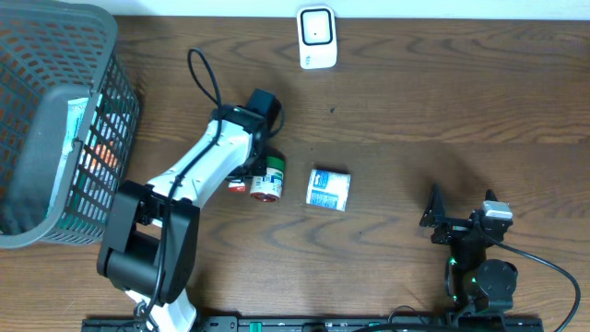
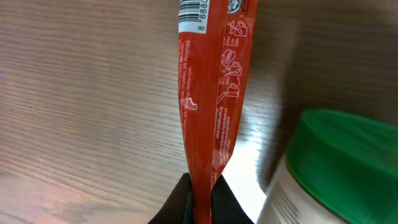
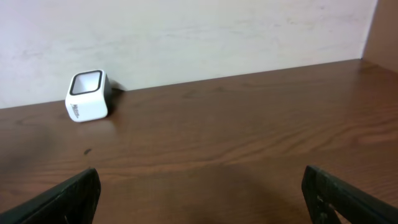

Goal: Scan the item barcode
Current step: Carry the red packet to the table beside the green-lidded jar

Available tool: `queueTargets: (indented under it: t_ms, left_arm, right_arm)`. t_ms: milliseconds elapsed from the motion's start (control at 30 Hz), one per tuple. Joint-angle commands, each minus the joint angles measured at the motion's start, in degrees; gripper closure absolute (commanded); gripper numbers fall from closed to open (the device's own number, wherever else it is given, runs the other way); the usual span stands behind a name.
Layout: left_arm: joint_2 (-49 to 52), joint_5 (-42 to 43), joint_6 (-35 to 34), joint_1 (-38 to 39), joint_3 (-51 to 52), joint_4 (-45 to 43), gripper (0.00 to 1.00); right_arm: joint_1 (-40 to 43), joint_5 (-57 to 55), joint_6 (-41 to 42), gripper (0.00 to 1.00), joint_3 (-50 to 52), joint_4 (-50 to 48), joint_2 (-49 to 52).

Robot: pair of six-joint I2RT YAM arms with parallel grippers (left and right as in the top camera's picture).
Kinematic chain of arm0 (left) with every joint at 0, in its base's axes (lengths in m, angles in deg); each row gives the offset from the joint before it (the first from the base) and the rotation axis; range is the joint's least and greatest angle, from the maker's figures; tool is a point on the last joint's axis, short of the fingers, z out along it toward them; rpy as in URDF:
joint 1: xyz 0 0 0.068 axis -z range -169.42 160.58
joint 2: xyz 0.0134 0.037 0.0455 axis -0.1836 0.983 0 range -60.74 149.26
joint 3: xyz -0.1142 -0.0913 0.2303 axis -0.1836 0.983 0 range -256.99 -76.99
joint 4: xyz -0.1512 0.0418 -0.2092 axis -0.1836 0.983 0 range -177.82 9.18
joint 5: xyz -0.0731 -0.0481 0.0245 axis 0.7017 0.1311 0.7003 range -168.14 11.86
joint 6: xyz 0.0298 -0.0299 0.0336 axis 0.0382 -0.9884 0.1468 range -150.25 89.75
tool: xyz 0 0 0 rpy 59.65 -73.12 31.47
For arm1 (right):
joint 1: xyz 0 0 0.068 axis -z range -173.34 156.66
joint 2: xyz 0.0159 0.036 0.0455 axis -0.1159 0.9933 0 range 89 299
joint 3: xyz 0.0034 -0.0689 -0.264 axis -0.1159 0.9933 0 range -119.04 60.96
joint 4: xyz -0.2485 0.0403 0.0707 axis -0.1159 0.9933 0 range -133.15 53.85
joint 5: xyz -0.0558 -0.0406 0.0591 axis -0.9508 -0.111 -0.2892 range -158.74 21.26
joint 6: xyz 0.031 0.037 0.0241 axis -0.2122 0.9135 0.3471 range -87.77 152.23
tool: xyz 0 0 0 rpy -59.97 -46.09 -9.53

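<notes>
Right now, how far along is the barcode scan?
Done: the left pincer is shut on the red packet, beside the green-lidded jar. In hand: nothing beyond that grip; the packet is nowhere near the white scanner at the table's far edge. Left: carry it there and present its barcode. The right pincer is open and empty.

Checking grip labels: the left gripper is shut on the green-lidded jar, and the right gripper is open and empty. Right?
No: the left wrist view shows the left gripper shut on the red packet, with the green-lidded jar beside it. The right gripper is open and empty.
</notes>
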State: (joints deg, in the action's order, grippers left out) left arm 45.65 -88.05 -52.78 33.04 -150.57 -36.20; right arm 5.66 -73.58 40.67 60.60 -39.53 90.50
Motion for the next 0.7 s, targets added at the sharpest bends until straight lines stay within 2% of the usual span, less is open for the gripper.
queueTargets:
  t_ms: [0,300,333,433,467,533,667]
  left_arm:
    - [0.02,-1.53,-0.48,-1.38,0.35,0.2,0.92]
    - [0.02,0.83,-0.28,-1.55,0.35,1.36,0.89]
    - [0.02,0.83,-0.28,-1.55,0.35,1.4,0.85]
    - [0.02,0.76,-0.26,-1.55,0.35,1.4,0.42]
    - [0.02,0.79,-0.2,-1.55,0.35,1.44,0.32]
    - [-0.02,0.81,1.6,-1.55,0.33,1.42,0.29]
    - [-0.57,0.83,2.51,-1.57,-0.44,2.62,0.3]
  right_arm:
    - [-0.28,-0.2,-0.83,0.01,0.04,0.2,0.0]
    - [-0.28,-0.2,-0.83,0.01,0.04,0.2,0.0]
    - [-0.28,-0.22,-0.83,0.01,0.04,0.2,0.0]
    - [-0.28,-0.2,-0.83,0.01,0.04,0.2,0.0]
    - [-0.28,-0.2,-0.83,0.01,0.04,0.2,0.0]
    - [-0.28,-0.2,-0.83,0.01,0.04,0.2,0.0]
    - [-0.28,-0.2,-0.83,0.01,0.04,0.2,0.0]
